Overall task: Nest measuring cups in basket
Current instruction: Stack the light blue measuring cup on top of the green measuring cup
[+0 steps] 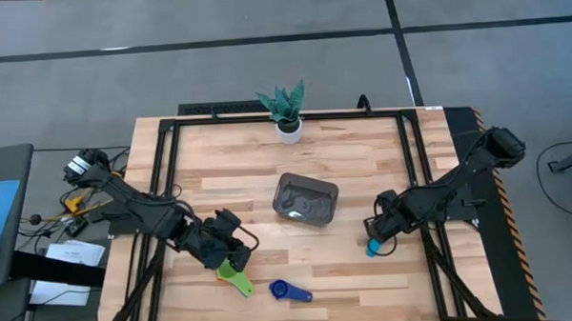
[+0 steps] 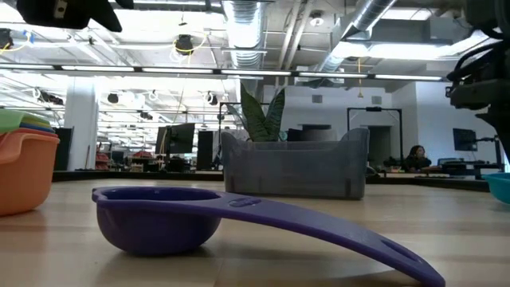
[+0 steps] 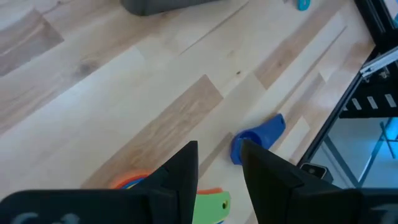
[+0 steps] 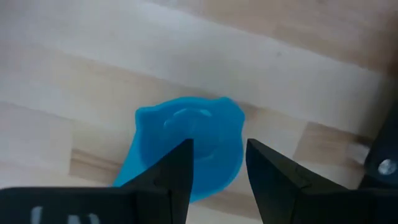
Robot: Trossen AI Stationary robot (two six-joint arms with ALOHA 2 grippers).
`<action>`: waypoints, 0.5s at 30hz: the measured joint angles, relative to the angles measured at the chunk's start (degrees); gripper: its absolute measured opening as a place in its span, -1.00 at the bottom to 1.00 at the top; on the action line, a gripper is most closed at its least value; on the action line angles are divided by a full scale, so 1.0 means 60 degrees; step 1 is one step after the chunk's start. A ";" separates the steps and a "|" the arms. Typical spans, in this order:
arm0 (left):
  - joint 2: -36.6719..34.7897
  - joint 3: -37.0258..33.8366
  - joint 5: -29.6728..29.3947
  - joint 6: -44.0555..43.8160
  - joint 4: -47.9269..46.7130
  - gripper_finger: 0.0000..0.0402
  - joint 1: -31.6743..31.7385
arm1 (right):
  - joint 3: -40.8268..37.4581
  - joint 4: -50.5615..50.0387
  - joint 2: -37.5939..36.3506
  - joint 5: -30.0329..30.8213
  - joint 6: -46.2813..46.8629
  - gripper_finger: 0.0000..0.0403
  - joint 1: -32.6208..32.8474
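A nested stack of measuring cups, green on top of orange [image 1: 235, 275] [image 2: 24, 167], rests on the table near its near edge. My left gripper [image 1: 227, 248] [image 3: 219, 168] hovers open over it, with the green handle [image 3: 211, 205] below the gap between its fingers. A dark blue cup [image 1: 291, 292] [image 2: 159, 219] [image 3: 255, 140] sits upright on its bowl to the right of the stack. My right gripper [image 1: 379, 235] [image 4: 219, 165] is open above the light blue cup [image 1: 373, 246] [image 4: 186, 143]. The dark grey basket [image 1: 306, 198] [image 2: 295, 167] stands mid-table.
A white pot with a green plant [image 1: 286, 113] stands at the table's far edge, behind the basket. Black frame rails [image 1: 163, 184] run along the left and right sides of the tabletop. Bare wood lies between the basket and the cups.
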 joint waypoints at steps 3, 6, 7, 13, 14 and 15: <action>0.0000 0.0000 0.0081 0.0010 -0.0005 -0.46 0.0044 | 0.0004 -0.0050 -0.0002 0.0004 -0.0008 -0.16 0.0000; 0.0000 0.0000 0.0068 0.0116 -0.0035 -0.46 0.0118 | -0.0159 -0.0042 -0.0002 0.0014 -0.0069 -0.19 -0.0062; 0.0000 0.0000 0.0068 0.0158 -0.0056 -0.46 0.0152 | -0.0283 -0.0011 0.0001 -0.0020 -0.0071 -0.20 -0.0095; 0.0004 0.0000 0.0143 0.0567 -0.0054 -0.46 0.0403 | -0.0750 0.0643 0.0001 -0.0342 -0.0340 -0.40 -0.0095; 0.0004 0.0000 0.0177 0.0636 -0.0057 -0.46 0.0436 | -0.0750 0.0780 -0.0017 -0.0346 -0.0529 -0.46 -0.0095; 0.0004 0.0000 0.0227 0.0722 -0.0064 -0.46 0.0478 | -0.0736 0.0921 -0.0028 -0.0343 -0.0679 -0.53 -0.0095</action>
